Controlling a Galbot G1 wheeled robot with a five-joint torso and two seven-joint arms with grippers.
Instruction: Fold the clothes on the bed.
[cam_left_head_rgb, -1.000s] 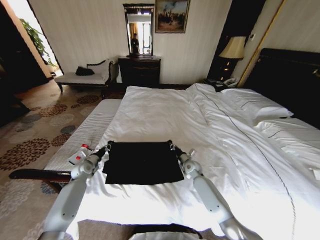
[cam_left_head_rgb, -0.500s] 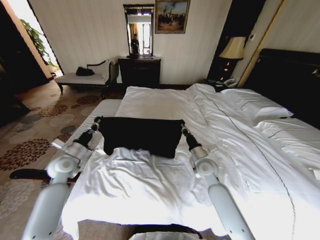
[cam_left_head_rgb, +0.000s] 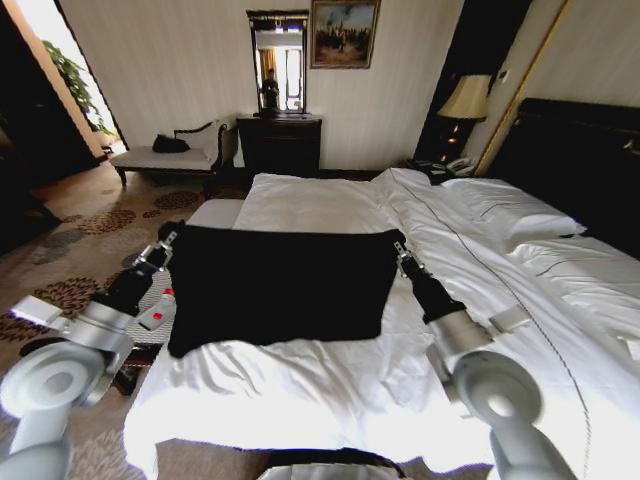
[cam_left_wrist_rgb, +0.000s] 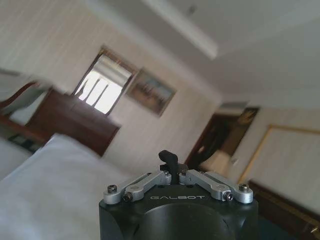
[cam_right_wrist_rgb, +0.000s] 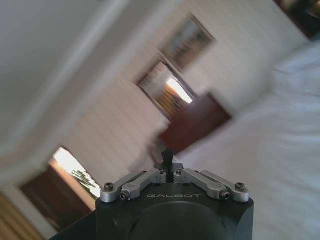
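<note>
Two arms hold one garment up between them, above the foot end of the bed (cam_left_head_rgb: 330, 215). On the left, the left claw (cam_left_head_rgb: 168, 240) pinches the upper left corner of the black garment (cam_left_head_rgb: 285, 285); in the left wrist view its fingers (cam_left_wrist_rgb: 169, 159) are drawn together to a narrow tip, so it reads as clamped on the cloth, though the fabric itself is hard to make out there. Just below that arm a small white-and-red bottle (cam_left_head_rgb: 157, 312) sits by the striped bench (cam_left_head_rgb: 160, 290), apart from the garment.

In the middle, the garment hangs as a wide dark panel, stretched fairly taut along its top edge, with its lower edge draping down onto the white sheet. The lettering cannot be seen, so I cannot tell which face is toward the camera. No crease or doubled layer can be made out, though the dark cloth hides detail.

On the right, the right claw (cam_left_head_rgb: 402, 254) grips the upper right corner in the same manner; the right wrist view shows its fingers (cam_right_wrist_rgb: 168, 156) brought together.

My judgement is that the fold is at an early or middle stage: the garment is lifted and spread, a useful preparation, but it has not yet been laid over on itself into a neat stack. Laying it flat and completing the folds is what is left.
</note>
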